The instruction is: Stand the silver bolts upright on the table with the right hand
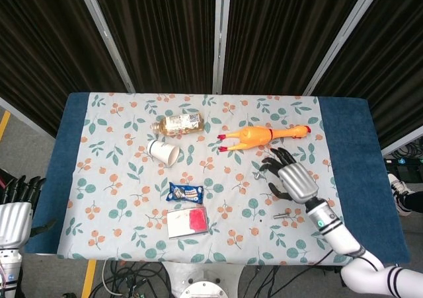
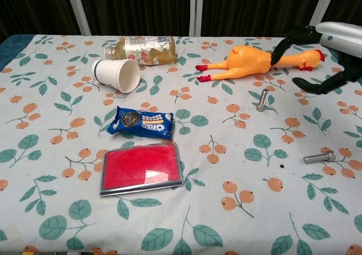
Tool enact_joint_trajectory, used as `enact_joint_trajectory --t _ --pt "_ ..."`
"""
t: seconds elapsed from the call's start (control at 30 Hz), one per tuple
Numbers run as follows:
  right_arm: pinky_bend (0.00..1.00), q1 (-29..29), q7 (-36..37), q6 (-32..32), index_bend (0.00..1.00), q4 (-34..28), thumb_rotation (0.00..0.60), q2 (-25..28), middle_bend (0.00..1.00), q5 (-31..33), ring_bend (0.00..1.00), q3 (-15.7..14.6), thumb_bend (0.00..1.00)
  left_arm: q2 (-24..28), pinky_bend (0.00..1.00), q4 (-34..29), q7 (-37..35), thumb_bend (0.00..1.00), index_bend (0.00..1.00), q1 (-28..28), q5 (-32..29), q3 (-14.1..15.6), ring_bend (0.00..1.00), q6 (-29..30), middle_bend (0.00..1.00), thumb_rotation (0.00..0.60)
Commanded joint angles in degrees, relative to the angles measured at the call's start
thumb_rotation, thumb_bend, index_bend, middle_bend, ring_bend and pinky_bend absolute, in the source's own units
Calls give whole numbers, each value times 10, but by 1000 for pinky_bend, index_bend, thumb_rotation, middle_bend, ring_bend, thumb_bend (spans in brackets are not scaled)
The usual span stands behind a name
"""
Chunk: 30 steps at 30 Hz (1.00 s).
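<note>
Your right hand [image 2: 325, 57] hangs spread, holding nothing; bring it down to the lying silver bolt [image 2: 319, 157] near right, avoiding the upright silver bolt [image 2: 261, 100].

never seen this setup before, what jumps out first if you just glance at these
The orange rubber chicken lying at the far right of the floral tablecloth grabs the eye first. Just in front of it one silver bolt stands upright, with the right hand open above it, and a second bolt lies flat nearer the front edge.

The blue snack packet [image 2: 142, 122] reads "OREO" in white letters; the bottle's label [image 2: 148, 44] is too blurred to read.
</note>
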Motion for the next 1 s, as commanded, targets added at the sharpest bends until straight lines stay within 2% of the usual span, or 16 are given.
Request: enact_joint_trajectory --t 0.03,0.1,0.23,0.37,0.6,1.0 --pt "8 -25 -46 16 379 -34 600 31 254 -42 2 -43 340 1 0 -2 1 0 136 1 1 0 0 3 117 600" --pt "31 -34 -66 19 424 -43 600 37 263 -53 8 -58 324 3 0 -4 1 0 136 2 2 1 0 4 117 600" --pt "56 -45 -102 11 443 -45 600 30 267 -56 15 -75 320 4 0 -7 4 0 136 3 5 2 0 6 117 600" --pt "101 -43 -111 -10 444 -33 600 14 266 -42 15 -75 319 4 0 -8 4 0 136 4 8 3 0 10 117 600" --pt "104 -40 -160 -41 455 -2 600 -17 265 -22 14 -74 283 4 0 -6 -3 0 136 10 6 6 0 13 117 600" --pt "85 -51 -199 -35 464 4 600 -25 260 -13 14 -75 250 3 0 -1 -8 0 136 12 9 6 0 17 117 600"
